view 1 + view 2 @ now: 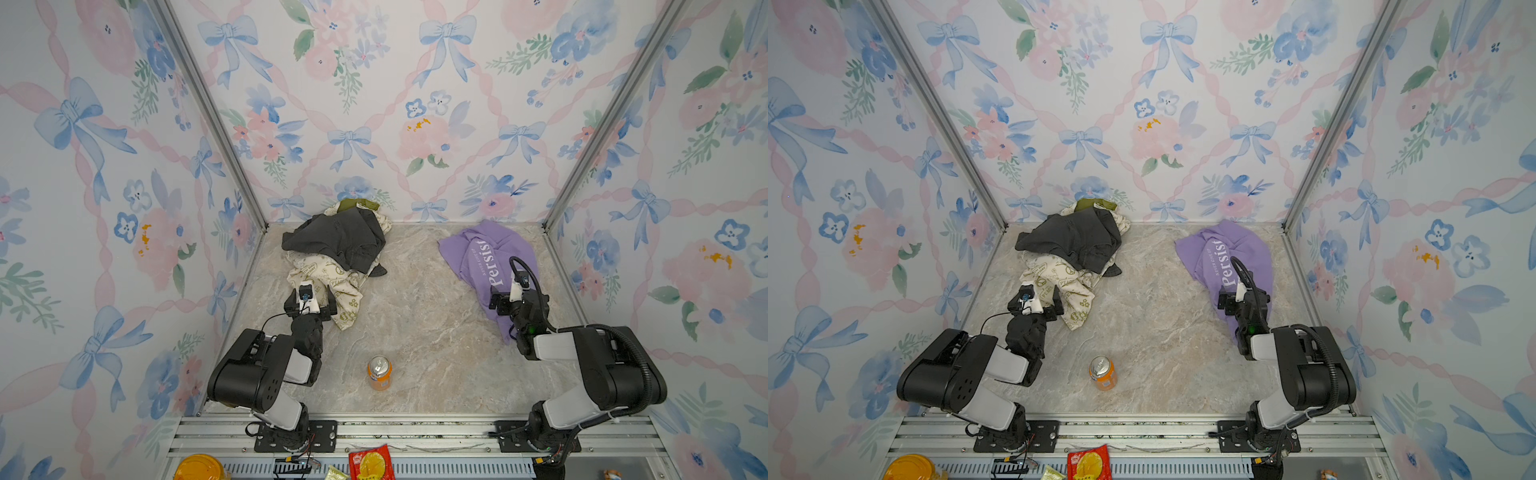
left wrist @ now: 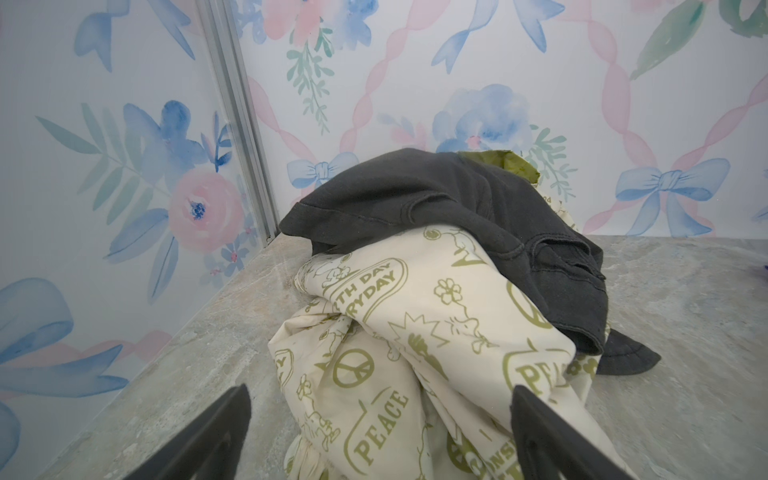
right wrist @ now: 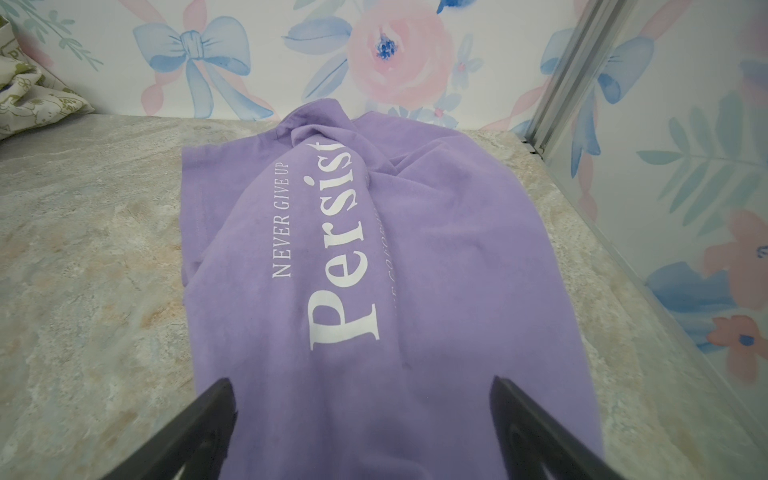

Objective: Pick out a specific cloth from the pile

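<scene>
The cloth, a lavender T-shirt [image 1: 486, 253] [image 1: 1246, 253] with white "Persist" lettering, lies spread at the back right, apart from the pile. My right gripper [image 1: 517, 303] [image 1: 1244, 301] hovers open over its near end, and purple fabric [image 3: 374, 249] shows between the wide-apart fingers of this gripper [image 3: 361, 381]. The pile [image 1: 336, 241] [image 1: 1071, 241] sits at the back left: a dark grey garment [image 2: 436, 199] on a cream cloth with green prints [image 2: 395, 332], with an olive piece behind. My left gripper [image 1: 311, 309] [image 1: 1036, 309] [image 2: 379, 390] stands open at the cream cloth's near edge.
An orange drink can [image 1: 379, 372] [image 1: 1102, 372] stands upright near the front middle of the marble-look floor. Flowered walls close in the left, back and right. Past the front aluminium rail [image 1: 415, 432] lie a red snack packet [image 1: 371, 463] and a yellow lid [image 1: 199, 467].
</scene>
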`<state>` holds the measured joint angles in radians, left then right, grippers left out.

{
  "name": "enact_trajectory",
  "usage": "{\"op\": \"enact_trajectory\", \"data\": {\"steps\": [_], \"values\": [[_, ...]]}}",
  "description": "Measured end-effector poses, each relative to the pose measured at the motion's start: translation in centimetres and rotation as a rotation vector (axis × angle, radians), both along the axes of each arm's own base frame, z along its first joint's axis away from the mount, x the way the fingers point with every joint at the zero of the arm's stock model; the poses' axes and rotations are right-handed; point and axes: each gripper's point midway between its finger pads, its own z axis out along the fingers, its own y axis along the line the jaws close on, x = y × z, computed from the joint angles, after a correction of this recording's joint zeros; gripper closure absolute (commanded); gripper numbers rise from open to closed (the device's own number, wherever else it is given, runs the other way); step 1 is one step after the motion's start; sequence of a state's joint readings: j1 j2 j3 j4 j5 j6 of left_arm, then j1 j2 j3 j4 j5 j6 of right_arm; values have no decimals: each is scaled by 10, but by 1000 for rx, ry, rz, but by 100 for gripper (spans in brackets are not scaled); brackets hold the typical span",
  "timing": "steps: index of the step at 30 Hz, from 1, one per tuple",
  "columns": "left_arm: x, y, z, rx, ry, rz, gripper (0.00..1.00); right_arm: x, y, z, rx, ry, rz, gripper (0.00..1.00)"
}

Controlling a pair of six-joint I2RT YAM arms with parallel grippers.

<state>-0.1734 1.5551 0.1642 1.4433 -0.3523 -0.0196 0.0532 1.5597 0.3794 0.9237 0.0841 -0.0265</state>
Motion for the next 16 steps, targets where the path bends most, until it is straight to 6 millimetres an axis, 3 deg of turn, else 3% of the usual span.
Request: {"op": "enact_trajectory", "data": {"steps": [16], "values": [[1,6,-12,-10,48,9,2,-1,0,-2,1,9,2,3]]}}
